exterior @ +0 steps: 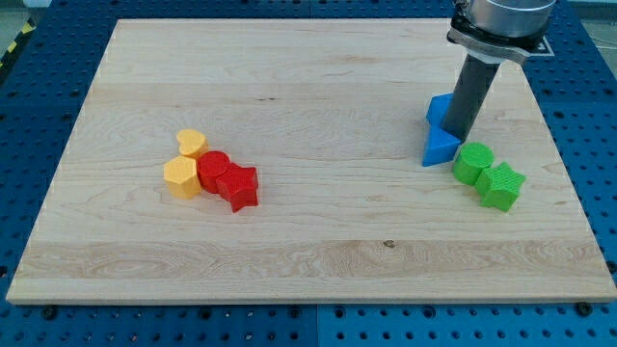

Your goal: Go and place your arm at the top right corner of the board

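Nearest, the pale wooden surface [308, 260] lies on a blue perforated bench [39, 116]. On the board's left sit two red blocks [228, 178] and two yellow blocks [185, 164], touching. Rightward, two green blocks [490, 173] sit beside two blue blocks [442, 135]. My tip [458, 133] (a plain rod tool, grasping nothing) stands between the blue pair, below the board's top right corner [511, 24].

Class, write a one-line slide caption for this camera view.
My tip rests between two blue blocks near the green pair; red and yellow blocks cluster on the board's left.
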Action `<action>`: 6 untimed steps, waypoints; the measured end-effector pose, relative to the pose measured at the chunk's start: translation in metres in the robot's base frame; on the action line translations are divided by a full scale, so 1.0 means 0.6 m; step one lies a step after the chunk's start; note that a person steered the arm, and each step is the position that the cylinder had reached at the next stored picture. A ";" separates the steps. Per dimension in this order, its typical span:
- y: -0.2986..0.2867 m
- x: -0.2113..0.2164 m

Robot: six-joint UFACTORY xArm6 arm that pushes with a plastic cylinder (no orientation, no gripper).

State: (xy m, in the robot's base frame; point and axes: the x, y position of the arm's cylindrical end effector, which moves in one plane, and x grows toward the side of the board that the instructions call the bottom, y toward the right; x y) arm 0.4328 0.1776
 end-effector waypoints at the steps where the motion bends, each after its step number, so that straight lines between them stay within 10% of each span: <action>1: 0.060 -0.014; 4: 0.127 -0.310; 6: 0.111 -0.331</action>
